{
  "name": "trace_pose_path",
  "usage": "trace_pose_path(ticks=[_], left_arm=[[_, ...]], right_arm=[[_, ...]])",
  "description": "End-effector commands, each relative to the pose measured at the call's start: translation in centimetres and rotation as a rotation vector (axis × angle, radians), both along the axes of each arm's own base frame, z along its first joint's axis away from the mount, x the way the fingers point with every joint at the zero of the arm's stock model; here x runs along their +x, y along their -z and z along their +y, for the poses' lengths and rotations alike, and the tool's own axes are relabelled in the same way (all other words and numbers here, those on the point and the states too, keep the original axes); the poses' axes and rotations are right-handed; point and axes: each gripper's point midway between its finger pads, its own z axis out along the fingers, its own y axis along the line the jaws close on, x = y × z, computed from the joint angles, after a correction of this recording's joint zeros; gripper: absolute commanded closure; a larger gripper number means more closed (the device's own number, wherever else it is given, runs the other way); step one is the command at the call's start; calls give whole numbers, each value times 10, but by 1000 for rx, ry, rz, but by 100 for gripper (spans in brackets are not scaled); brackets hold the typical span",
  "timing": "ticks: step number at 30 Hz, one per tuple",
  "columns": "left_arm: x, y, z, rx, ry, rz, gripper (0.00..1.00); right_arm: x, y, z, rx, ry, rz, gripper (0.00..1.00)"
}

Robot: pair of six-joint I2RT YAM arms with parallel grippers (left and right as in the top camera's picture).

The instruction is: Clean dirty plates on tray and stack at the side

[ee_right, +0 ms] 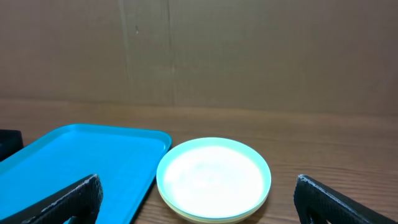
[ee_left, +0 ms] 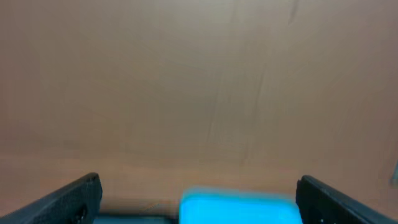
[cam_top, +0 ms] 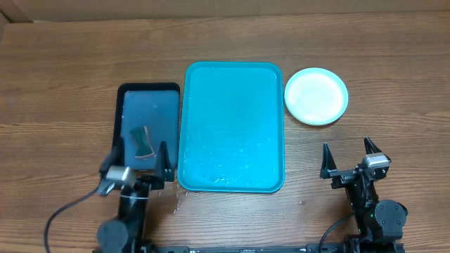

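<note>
Filling the whole view is a brown wooden table [cam_top: 70,70], and in the middle of it lies the big turquoise tray [cam_top: 232,119], long side running near to far, with pale specks scattered over its near half. Just beside the tray's left edge lies a smaller black tray [cam_top: 151,105]. To the right of the turquoise tray's far right corner, close to it but apart, the plates [cam_top: 316,96] sit stacked on the table; the top one is light blue with a whitish centre, and the right wrist view shows a yellow-green edge under it. The left claw [cam_top: 140,156] hangs over the near end of the black tray, spread wide, gripping nothing. The right claw [cam_top: 346,151] stands near of the plates and well apart from them, also spread wide with nothing between its fingers. A small dark sponge [cam_top: 143,140] lies in the black tray's near half.
</note>
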Motion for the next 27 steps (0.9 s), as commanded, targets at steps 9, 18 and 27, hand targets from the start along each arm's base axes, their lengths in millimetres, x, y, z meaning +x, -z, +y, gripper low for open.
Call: trace_pose_path(ticks=[9, 18, 27], left_arm=[[3, 60, 14, 162, -93, 228, 0], [3, 60, 13, 226, -91, 223, 0], [3, 60, 14, 227, -91, 223, 0]], right_arm=[[0, 2, -1, -7, 7, -3, 0], [0, 2, -1, -7, 7, -3, 0], [0, 2, -1, -7, 7, -3, 0]])
